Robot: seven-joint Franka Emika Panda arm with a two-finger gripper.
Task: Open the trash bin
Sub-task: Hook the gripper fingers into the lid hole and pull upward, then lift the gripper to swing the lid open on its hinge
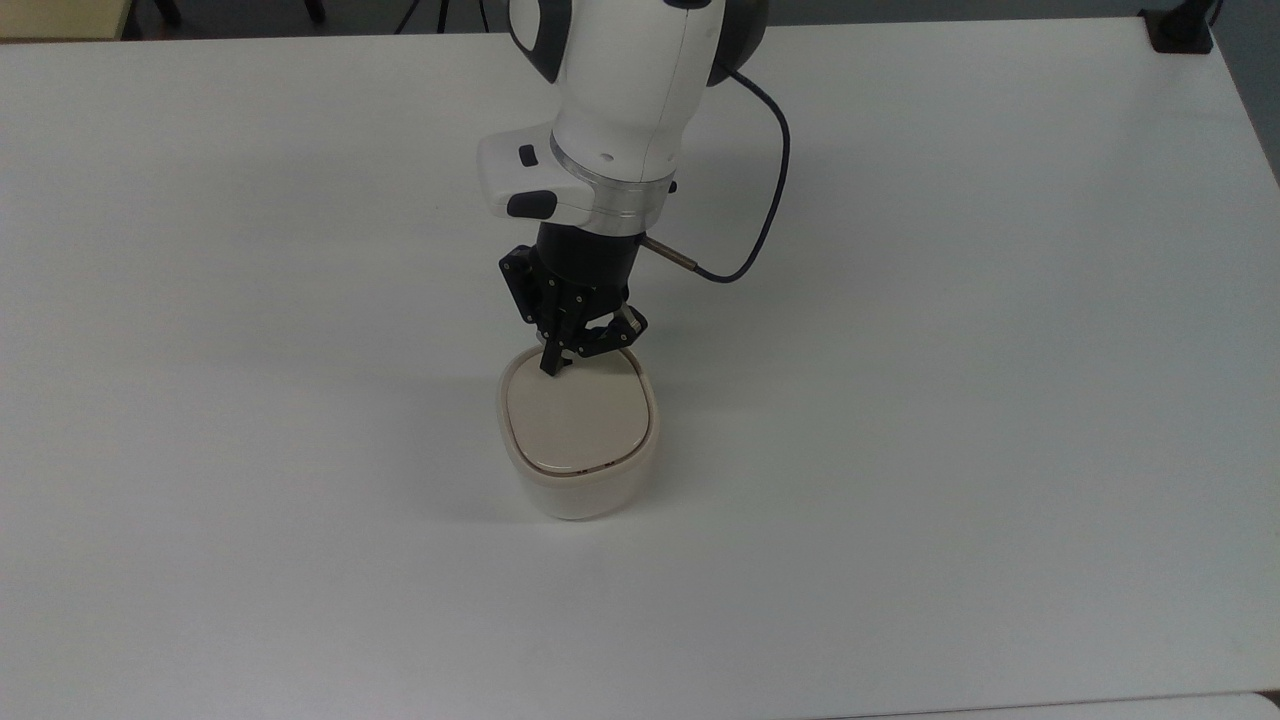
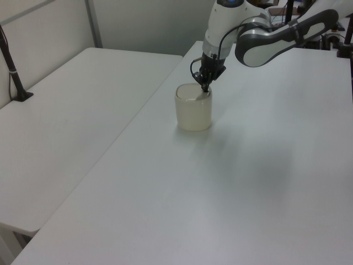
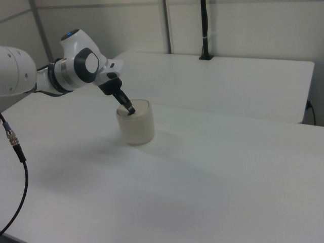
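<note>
The trash bin [image 1: 580, 492] is a cream-white rounded-square tub standing mid-table, and its flat beige lid [image 1: 578, 422] lies shut and level. My gripper [image 1: 552, 368] points down with its black fingers shut to a point, the tips touching the lid at its far edge, slightly toward the top view's left. In the left view the gripper [image 2: 204, 88] sits on the top rim of the bin [image 2: 193, 114]. The right view shows the gripper [image 3: 130, 111] angled down onto the bin [image 3: 135, 127]. Nothing is held between the fingers.
The white table [image 1: 950, 400] spreads wide around the bin. A dark cable [image 1: 765, 200] loops from my wrist toward the top view's right. A black clamp [image 1: 1180, 28] sits at the far right corner. In the left view a second table [image 2: 66, 116] adjoins on the left.
</note>
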